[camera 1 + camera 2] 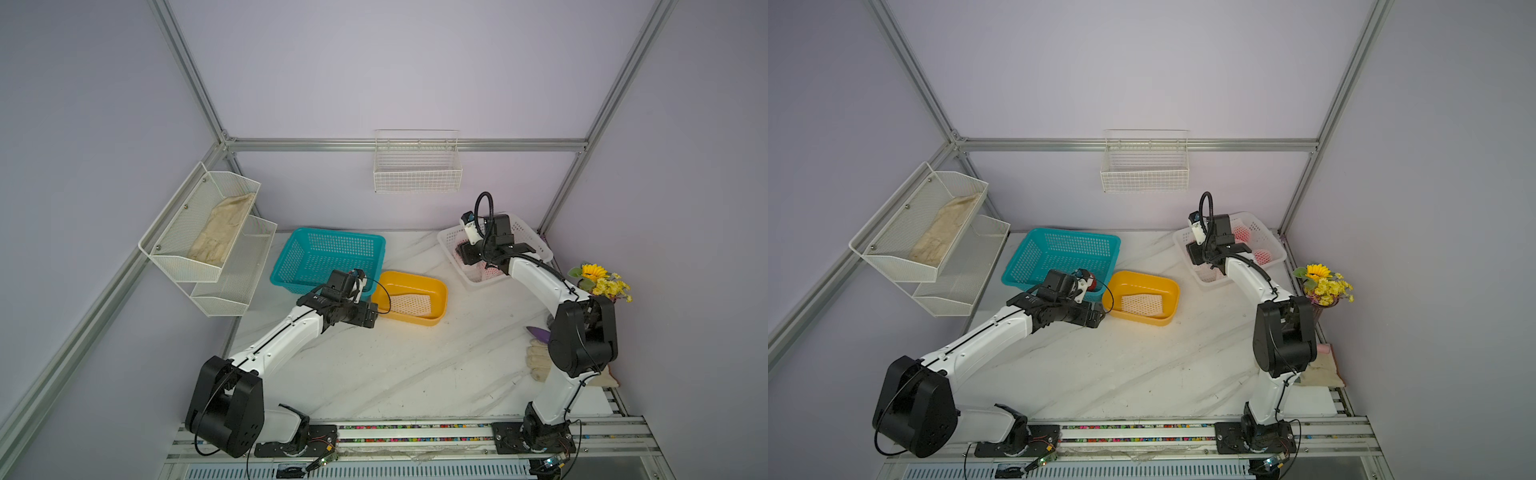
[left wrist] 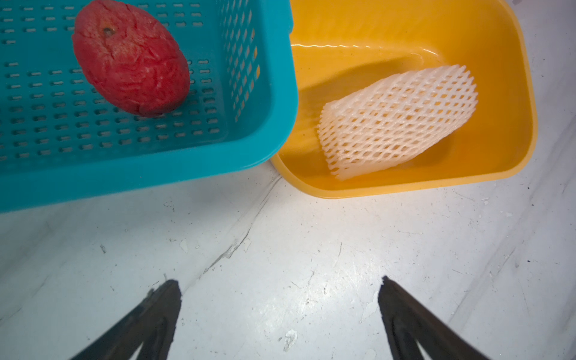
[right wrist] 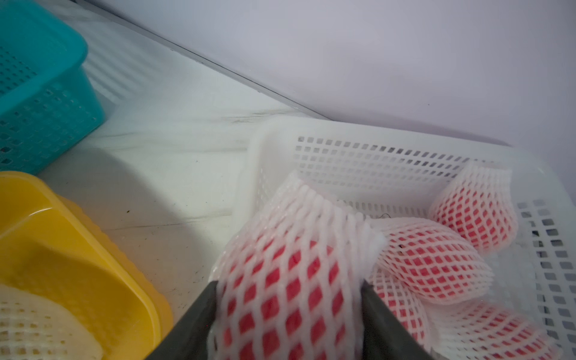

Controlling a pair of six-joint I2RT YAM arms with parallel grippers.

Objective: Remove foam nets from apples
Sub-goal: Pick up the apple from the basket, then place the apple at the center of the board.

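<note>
1. Classed as a robot test cell in a lab, dressed lightly as a home corner.
2. Enclosed by an aluminium profile frame (image 1: 405, 144) and plain lavender wall panels (image 1: 395, 62).
3. Fitted with a left arm (image 1: 286, 332) and right arm (image 1: 536, 282), bolted to a slotted rail (image 1: 415, 434) with exposed wiring.
4. Furnished with a marble-look tabletop (image 1: 415, 365), wall-hung wire basket (image 1: 417, 174), mesh shelf (image 1: 199, 232) and yellow flowers (image 1: 602, 284).

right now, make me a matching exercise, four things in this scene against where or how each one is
Things:
1. bare apple
2. empty foam net
3. netted apple
4. left gripper

Places or states:
a. lying in the yellow tub
b. open, over the table
c. in the teal basket
d. held by the right gripper

Pairs: 1-c, 2-a, 3-d, 4-b
</note>
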